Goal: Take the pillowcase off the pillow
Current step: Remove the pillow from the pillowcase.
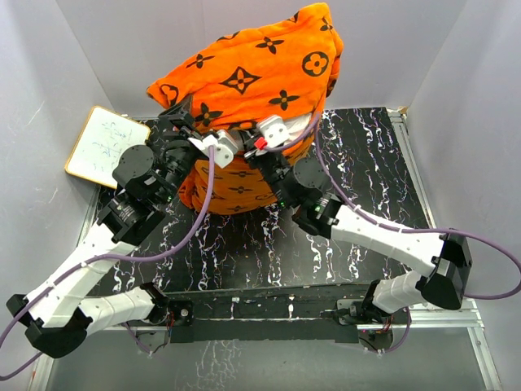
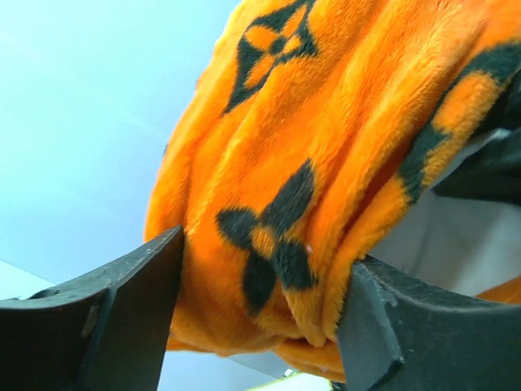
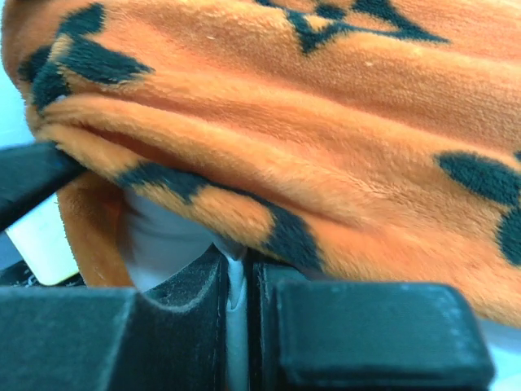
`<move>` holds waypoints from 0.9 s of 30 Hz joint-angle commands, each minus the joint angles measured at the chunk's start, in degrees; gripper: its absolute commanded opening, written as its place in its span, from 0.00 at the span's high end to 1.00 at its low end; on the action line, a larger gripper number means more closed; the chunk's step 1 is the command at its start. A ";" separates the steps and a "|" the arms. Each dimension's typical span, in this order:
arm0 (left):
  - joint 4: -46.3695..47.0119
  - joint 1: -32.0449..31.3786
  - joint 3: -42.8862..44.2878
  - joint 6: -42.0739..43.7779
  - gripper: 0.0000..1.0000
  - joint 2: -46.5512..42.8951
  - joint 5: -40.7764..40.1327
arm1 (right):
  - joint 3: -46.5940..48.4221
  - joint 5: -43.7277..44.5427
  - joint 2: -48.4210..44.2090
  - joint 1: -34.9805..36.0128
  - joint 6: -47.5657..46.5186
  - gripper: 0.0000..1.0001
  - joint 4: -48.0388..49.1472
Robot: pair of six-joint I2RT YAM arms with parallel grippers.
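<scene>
Bright, diffuse light is filling every view, casting soft shadows on the table (image 1: pixel 366 163). In the right wrist view, the pillowcase (image 3: pixel 326 163) is rendering slightly soft.

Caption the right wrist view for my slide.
Right gripper, jaws shut on the plump white pillow, beneath the bright orange plush monogrammed pillowcase.

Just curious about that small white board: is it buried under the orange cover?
No, the white board lies uncovered at the left edge of the table, left of the orange pillowcase.
</scene>
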 commanded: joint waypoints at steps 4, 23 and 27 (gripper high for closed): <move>14.65 0.64 5.59 8.25 0.54 -2.71 -3.79 | -7.12 5.61 -3.46 -5.39 6.57 0.92 -4.79; -3.50 0.62 29.86 -21.00 0.94 5.92 -3.75 | -29.71 2.71 -19.84 -2.24 14.77 0.92 -10.11; -1.79 0.66 30.97 -21.70 0.96 7.78 -7.82 | -31.06 2.66 -22.26 0.16 14.33 0.92 -13.07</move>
